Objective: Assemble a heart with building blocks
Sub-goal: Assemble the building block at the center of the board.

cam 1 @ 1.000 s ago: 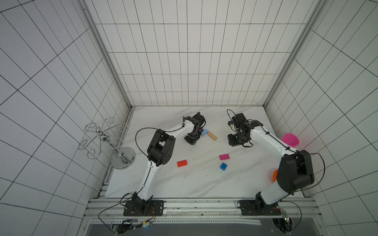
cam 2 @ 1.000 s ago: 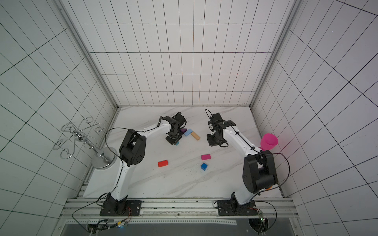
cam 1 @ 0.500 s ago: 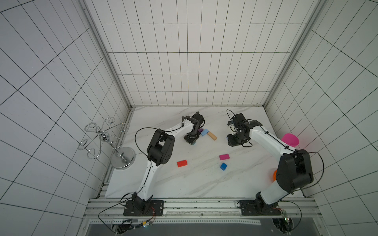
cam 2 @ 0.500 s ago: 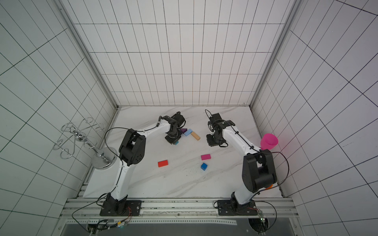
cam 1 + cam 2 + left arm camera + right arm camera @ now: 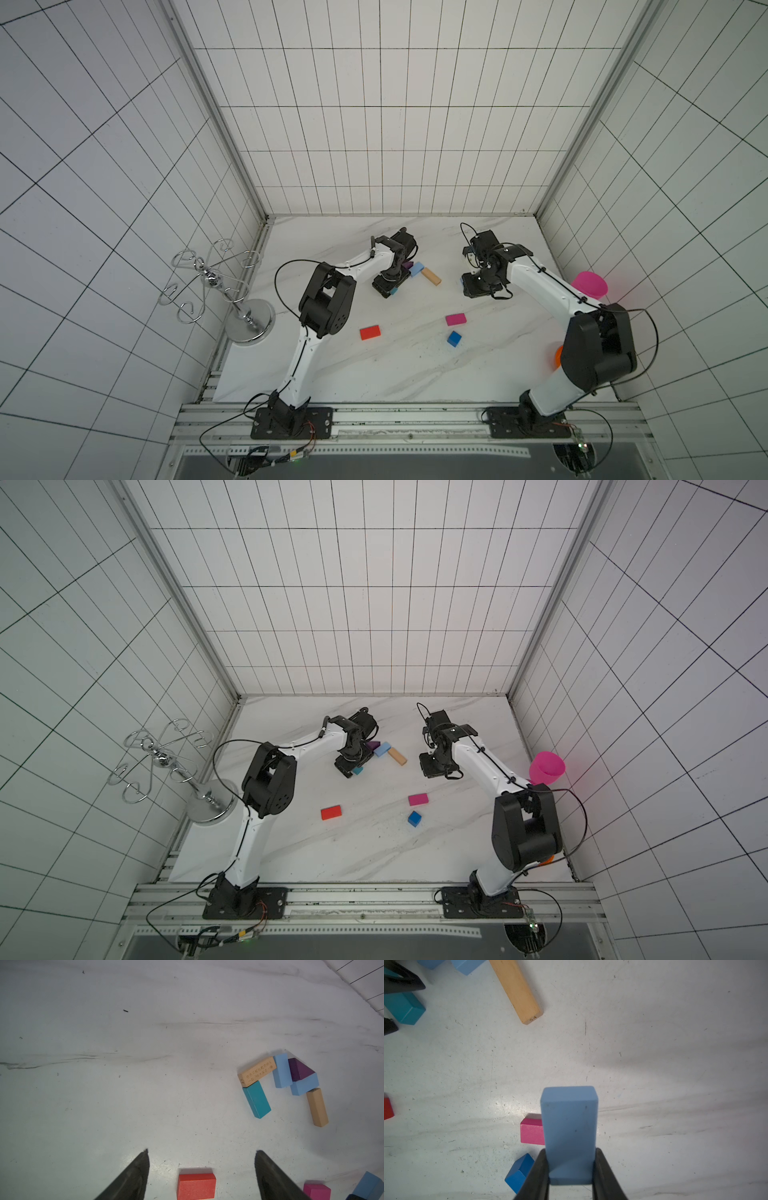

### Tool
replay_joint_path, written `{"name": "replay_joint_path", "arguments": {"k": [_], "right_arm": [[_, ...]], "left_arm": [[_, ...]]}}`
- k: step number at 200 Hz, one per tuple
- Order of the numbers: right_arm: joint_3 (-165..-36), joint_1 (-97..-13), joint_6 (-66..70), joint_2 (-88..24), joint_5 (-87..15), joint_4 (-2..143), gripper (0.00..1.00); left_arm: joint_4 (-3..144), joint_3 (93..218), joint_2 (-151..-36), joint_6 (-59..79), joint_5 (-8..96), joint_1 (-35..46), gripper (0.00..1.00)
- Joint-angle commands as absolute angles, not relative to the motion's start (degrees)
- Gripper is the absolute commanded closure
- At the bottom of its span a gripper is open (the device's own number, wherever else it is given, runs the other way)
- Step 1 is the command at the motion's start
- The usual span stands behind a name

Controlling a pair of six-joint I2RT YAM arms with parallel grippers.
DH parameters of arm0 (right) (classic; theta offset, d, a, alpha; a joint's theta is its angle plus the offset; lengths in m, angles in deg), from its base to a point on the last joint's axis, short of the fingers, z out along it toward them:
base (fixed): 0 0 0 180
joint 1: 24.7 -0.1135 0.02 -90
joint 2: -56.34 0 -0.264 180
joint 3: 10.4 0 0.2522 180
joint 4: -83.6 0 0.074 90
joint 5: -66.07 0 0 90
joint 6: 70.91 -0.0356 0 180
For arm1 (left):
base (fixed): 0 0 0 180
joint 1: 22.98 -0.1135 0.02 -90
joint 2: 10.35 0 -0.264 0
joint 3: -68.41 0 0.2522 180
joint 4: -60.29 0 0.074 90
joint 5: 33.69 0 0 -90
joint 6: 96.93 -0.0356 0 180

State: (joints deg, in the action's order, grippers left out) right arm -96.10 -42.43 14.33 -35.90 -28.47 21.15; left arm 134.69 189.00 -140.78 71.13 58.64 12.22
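A partial outline lies at the back: purple wedge [image 5: 407, 264], light blue bricks [image 5: 281, 1071], two tan bricks [image 5: 316, 1106] and a teal brick [image 5: 256, 1099]. In both top views my left gripper [image 5: 388, 286] hangs over the teal end. The right wrist view shows its dark fingers on either side of the teal brick [image 5: 404, 1009]. In its own view the left gripper [image 5: 201, 1151] is open and empty. My right gripper [image 5: 571, 1149] is shut on a light blue brick [image 5: 569, 1122], held above the table. Red brick [image 5: 370, 332], pink brick [image 5: 456, 319] and blue cube [image 5: 454, 338] lie loose in front.
A pink goblet [image 5: 589, 284] stands by the right wall, with an orange bowl [image 5: 557, 357] half hidden behind the right arm. A metal wire stand [image 5: 216, 286] sits at the table's left edge. Tiled walls close in three sides.
The left gripper's jaws have gone from shut to open at the teal end of the outline. Neither arm has visibly moved, and the right gripper still holds its brick.
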Motion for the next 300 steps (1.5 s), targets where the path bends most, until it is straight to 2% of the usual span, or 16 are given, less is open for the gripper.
{"name": "replay_joint_path", "arguments": {"k": [1,25,39,47,58,65,71,83,97,130,166,225,259,300], "right_arm": [[-96.68,-43.63,11.77,-33.43,-26.31,18.57,1.00],[-102.31,-47.46,8.17,-29.91,-22.01,13.35,1.00],[-101.78,-49.83,4.15,-26.04,-18.69,15.16,1.00],[-98.77,-49.71,0.00,-23.92,-21.27,19.14,1.00],[-93.24,-48.27,-4.99,-21.21,-30.14,25.37,1.00],[-90.34,-47.53,-11.68,-20.50,-30.91,29.03,1.00],[-89.42,-47.39,-15.93,-21.39,-32.13,29.65,1.00],[-92.55,-49.67,-16.18,-26.51,-32.46,25.14,1.00],[-96.30,-53.34,-17.76,-31.42,-28.78,21.01,1.00],[-97.93,-58.24,-24.24,-34.57,-22.38,20.89,1.00],[-102.87,-60.36,-29.74,-41.29,-17.11,16.14,1.00],[-113.35,-64.29,-46.67,-52.43,-9.70,7.50,1.00],[-117.49,-65.86,-53.59,-60.27,-11.50,5.57,1.00],[-119.81,-66.27,-58.19,-64.41,-11.78,7.25,1.00]], "left_arm": [[133.60,188.36,-135.57,67.37,61.39,13.25,0.22],[130.09,185.06,-127.75,60.85,62.42,13.37,0.22],[125.88,180.17,-121.92,55.91,62.76,13.24,0.22],[123.48,176.81,-118.45,53.43,62.82,13.08,0.22],[120.87,171.61,-113.74,50.62,62.90,12.70,0.22],[119.58,168.34,-110.84,49.44,62.90,12.29,0.22],[118.80,165.70,-108.62,48.49,63.20,11.96,0.22],[117.87,160.86,-104.39,46.64,64.17,11.30,0.22],[117.82,156.39,-100.38,44.99,65.46,10.36,0.22],[118.65,150.16,-93.73,42.93,67.18,7.68,0.22],[118.98,146.13,-90.54,41.85,67.31,4.71,0.21],[117.45,141.49,-88.62,40.73,65.79,-0.49,0.21],[117.37,142.44,-90.66,38.92,64.42,-2.94,0.21],[117.31,142.23,-91.21,37.71,64.47,-4.52,0.21]]}}
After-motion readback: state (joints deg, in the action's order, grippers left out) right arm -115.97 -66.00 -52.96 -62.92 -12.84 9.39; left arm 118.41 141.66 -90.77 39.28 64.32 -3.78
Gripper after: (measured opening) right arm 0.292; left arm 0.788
